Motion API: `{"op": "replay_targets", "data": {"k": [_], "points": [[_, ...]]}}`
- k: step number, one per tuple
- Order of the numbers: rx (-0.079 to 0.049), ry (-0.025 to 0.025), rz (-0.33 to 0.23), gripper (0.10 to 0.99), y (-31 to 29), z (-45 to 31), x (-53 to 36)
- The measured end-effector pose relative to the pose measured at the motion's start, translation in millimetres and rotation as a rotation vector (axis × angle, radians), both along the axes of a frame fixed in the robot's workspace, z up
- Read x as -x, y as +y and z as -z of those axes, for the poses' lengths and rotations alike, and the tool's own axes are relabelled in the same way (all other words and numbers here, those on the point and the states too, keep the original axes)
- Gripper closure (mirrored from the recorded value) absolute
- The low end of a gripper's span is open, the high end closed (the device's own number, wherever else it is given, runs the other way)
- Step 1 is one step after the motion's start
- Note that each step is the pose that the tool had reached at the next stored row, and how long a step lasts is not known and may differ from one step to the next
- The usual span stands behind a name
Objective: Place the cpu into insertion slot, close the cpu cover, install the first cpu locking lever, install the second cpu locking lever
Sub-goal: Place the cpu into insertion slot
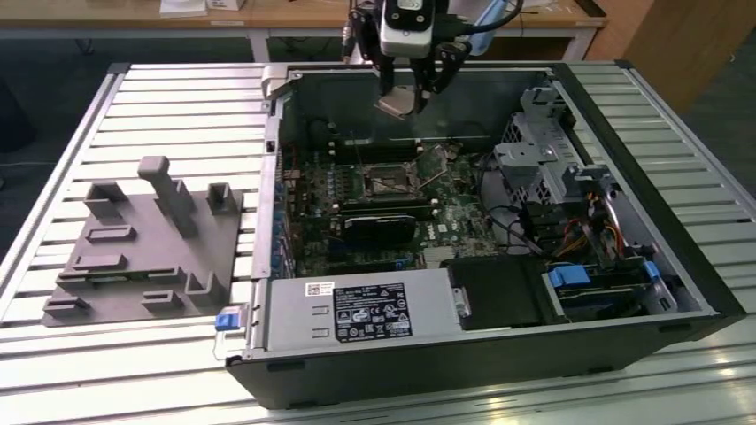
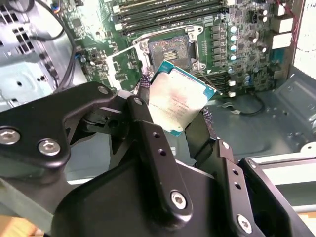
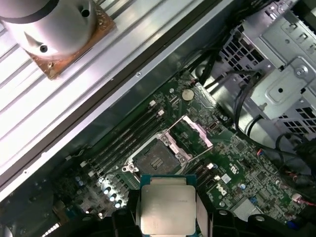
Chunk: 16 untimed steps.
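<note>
My gripper (image 1: pixel 408 96) hangs above the far side of the open computer case, shut on the cpu (image 1: pixel 397 104), a flat square chip with a dull silver top and a teal edge. In the second wrist view the cpu (image 2: pixel 178 96) sits between the two black fingers (image 2: pixel 146 129); in the first wrist view the cpu (image 3: pixel 167 208) shows face-on. Below and nearer lies the insertion slot (image 1: pixel 387 181), a dark square socket with a silver rim, also seen as insertion slot (image 2: pixel 169 50) and insertion slot (image 3: pixel 157 156). The cpu cover (image 3: pixel 190 131) stands swung open beside the slot.
The motherboard (image 1: pixel 390 208) carries a black card (image 1: pixel 381 226) and memory slots (image 2: pixel 168 12). A drive cage (image 1: pixel 550 168) with cables fills the case at the exterior view's right. A grey fixture block (image 1: pixel 142 243) rests on the slatted table (image 1: pixel 154 97) at the exterior view's left.
</note>
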<state>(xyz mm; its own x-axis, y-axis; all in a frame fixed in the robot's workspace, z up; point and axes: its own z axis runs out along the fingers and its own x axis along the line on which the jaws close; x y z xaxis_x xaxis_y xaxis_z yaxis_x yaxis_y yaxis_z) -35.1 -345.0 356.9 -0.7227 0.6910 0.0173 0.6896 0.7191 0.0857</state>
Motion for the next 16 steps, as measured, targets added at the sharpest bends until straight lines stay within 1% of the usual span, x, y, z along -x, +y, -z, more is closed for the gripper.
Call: {"op": "replay_targets", "data": {"k": [16], "points": [[0.002,0.0001,0.282,0.549,0.0,5.8,0.0]]}}
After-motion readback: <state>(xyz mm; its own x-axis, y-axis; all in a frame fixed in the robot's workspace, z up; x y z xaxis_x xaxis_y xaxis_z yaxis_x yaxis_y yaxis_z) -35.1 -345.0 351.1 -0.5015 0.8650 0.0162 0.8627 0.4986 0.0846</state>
